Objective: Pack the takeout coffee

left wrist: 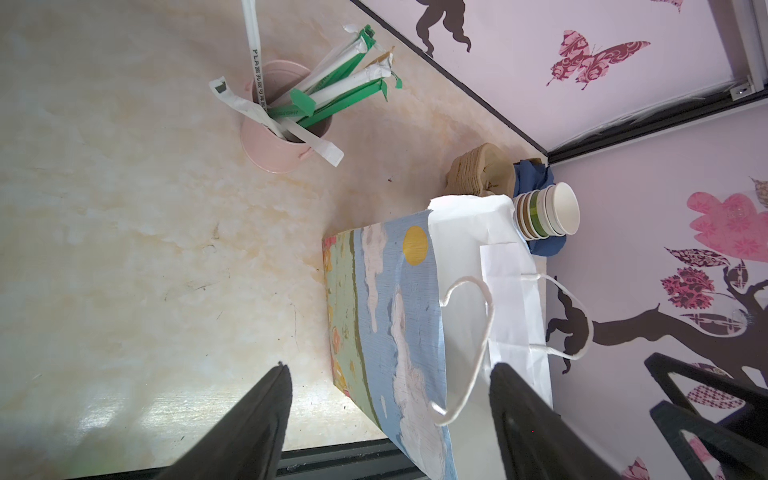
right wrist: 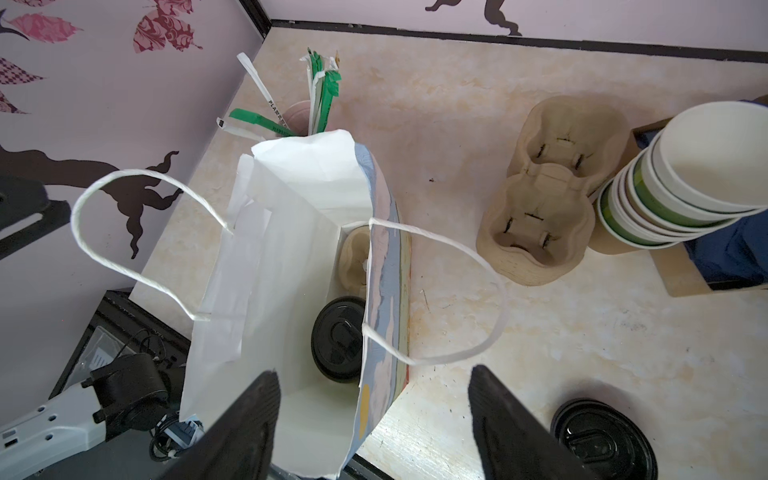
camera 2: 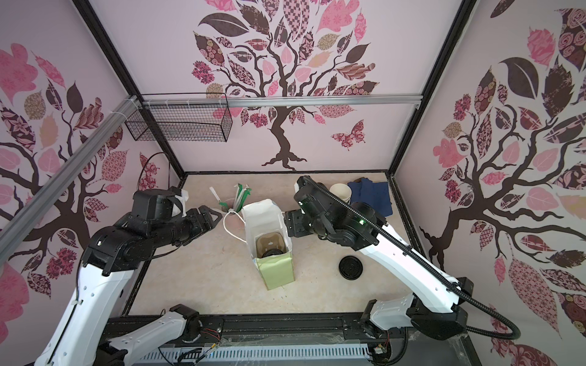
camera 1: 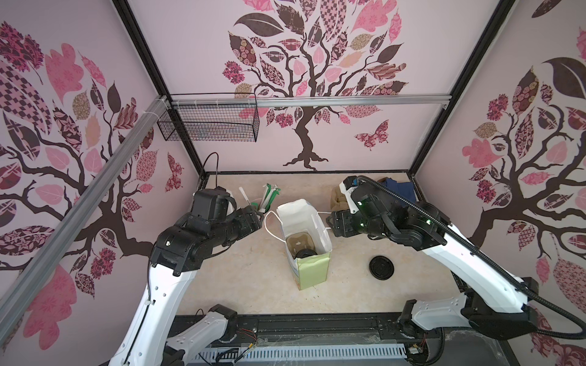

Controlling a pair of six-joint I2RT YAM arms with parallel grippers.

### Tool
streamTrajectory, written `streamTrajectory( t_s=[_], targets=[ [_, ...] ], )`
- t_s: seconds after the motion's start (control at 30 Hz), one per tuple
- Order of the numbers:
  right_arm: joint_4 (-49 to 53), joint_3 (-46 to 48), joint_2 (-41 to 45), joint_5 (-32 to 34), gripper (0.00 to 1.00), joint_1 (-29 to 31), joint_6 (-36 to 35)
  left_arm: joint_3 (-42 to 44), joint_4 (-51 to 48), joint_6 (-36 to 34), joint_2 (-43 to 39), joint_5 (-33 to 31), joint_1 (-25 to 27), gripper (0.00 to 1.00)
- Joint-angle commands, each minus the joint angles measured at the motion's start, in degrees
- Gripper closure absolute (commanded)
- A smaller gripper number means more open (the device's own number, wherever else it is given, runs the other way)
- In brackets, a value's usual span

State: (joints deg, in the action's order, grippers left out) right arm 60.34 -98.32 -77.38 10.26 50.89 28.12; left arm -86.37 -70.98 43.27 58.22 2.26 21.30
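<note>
**A:** Marbled surface (camera 1: 241, 285), paper bag (camera 1: 312, 269) standing upright at centre, mouth open!

**B:** Left gripper (left wrist: 390, 368) and right gripper (right wrist: 374, 370) flank it, both spread wide, empty. Takeout coffee (right wrist: 338, 338) sits lidded at the bag's bottom, so I'd call it packed.

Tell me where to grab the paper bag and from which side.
Best grip a loop handle at its arch, from above: both loops flop outward, clear of the paper bag, which stands upright with the takeout coffee inside.
</note>
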Motion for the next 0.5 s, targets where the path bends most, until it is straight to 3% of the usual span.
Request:
streamTrajectory(
  t_s=[0.0,0.3,0.47],
  targets=[
    [0.13,-2.18,-1.68,-4.22,0.26,-3.55,-1.47,-2.48,-1.33,0.04,0.09,-6.39,-0.38,0.22],
    [-0.2,-2.32,-3.05,-2.09,0.25,-6.73,-1.26,-4.09,-5.76,-1.01,4.01,-16.43,-1.68,0.25],
    [-1.8,0.75,-0.53,-1.69,0.26,-8.59,0.16,-3.48,-3.8,-3.93,7.37,-15.23,-2.36,0.29]
  ],
)
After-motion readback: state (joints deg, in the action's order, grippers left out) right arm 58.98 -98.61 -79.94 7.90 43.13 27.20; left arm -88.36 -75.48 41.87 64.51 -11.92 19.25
